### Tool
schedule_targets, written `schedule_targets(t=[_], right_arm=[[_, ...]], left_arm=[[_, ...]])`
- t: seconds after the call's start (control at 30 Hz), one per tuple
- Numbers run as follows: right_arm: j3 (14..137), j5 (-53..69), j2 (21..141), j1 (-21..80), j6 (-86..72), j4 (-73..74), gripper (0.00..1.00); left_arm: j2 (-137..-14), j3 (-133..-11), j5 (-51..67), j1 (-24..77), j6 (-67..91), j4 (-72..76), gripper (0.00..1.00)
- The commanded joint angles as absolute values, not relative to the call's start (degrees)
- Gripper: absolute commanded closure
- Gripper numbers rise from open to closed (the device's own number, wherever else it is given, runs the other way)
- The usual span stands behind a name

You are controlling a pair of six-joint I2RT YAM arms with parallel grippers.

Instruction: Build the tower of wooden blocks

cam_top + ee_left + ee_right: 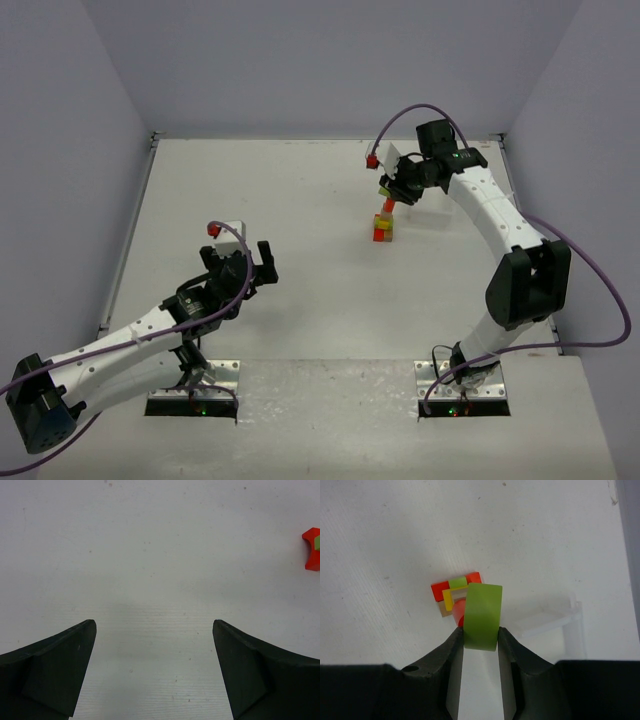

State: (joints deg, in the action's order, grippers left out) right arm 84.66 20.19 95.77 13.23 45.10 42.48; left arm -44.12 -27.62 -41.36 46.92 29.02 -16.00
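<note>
The tower (pixel 383 228) is a short stack of red, yellow and brown blocks on the white table, right of centre. From above in the right wrist view, the tower (pixel 451 592) shows red, lime green, yellow and brown pieces. My right gripper (pixel 389 190) hangs just above the stack, shut on a lime green half-round block (pixel 481 617), which is clamped between both fingers over the near edge of the stack. My left gripper (pixel 245 258) is open and empty over bare table at the left, far from the tower. In the left wrist view my left gripper (pixel 154 645) has its jaws wide apart.
A red block with a green patch (pixel 312 542) shows at the right edge of the left wrist view. A faint white rectangular tray (pixel 555 622) lies on the table just right of the tower. Purple cables loop from both arms. Grey walls enclose the table.
</note>
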Motion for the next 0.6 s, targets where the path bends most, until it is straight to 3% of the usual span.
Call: schedule_targets(t=[0.0, 0.57], right_arm=[[84.9, 21.88, 94.39, 13.01, 45.0, 40.87, 0.67], [85.77, 21.89, 94.22, 13.01, 43.69, 40.52, 0.58]], left_arm=[[-43.51, -28.74, -42.01, 47.11, 28.56, -13.45, 0.0], [-44.74, -28.74, -41.66, 47.02, 28.3, -12.66, 0.0]])
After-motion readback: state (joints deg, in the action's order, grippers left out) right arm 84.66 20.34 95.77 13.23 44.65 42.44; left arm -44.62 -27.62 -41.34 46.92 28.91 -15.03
